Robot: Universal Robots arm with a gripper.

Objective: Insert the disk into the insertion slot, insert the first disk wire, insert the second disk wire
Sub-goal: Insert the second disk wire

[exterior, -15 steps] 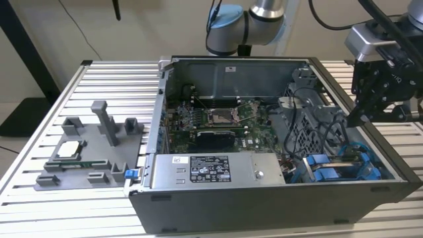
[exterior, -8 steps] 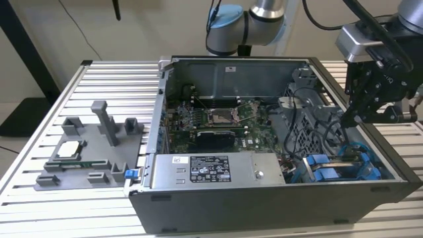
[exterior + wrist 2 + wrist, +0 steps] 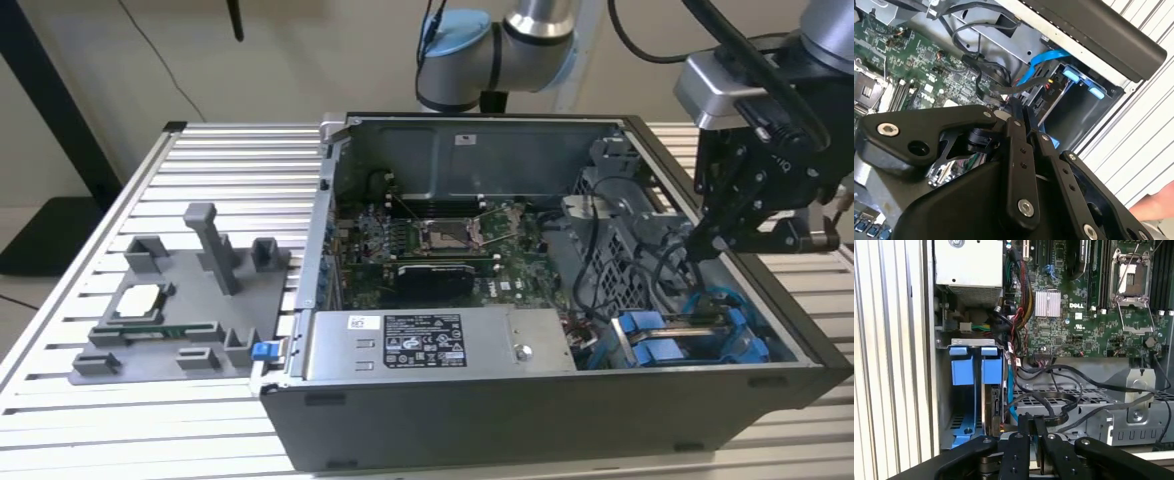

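Observation:
The disk point(image 3: 993, 407) sits edge-on in the insertion slot point(image 3: 944, 405), its blue carrier tab point(image 3: 991, 371) beside a second blue tab point(image 3: 961, 372). In the exterior view the blue carrier point(image 3: 663, 342) lies in the drive cage point(image 3: 781, 345) at the case's corner on the exterior view's right. My gripper point(image 3: 725, 238) hangs just above that cage, over the case. In both wrist views its black fingers point(image 3: 1025, 437) point(image 3: 1018, 145) stand pressed together, with a black disk wire point(image 3: 1056, 407) point(image 3: 1004, 91) running to their tips. A blue flat cable point(image 3: 1040, 64) runs down by the disk.
The motherboard point(image 3: 441, 235) with its CPU socket point(image 3: 1130, 277) fills the case floor. A grey power supply box point(image 3: 434, 342) lies along the front wall. Black cables point(image 3: 627, 255) cross between board and cage. A grey fixture with parts point(image 3: 180, 300) stands on the slatted table at the exterior view's left.

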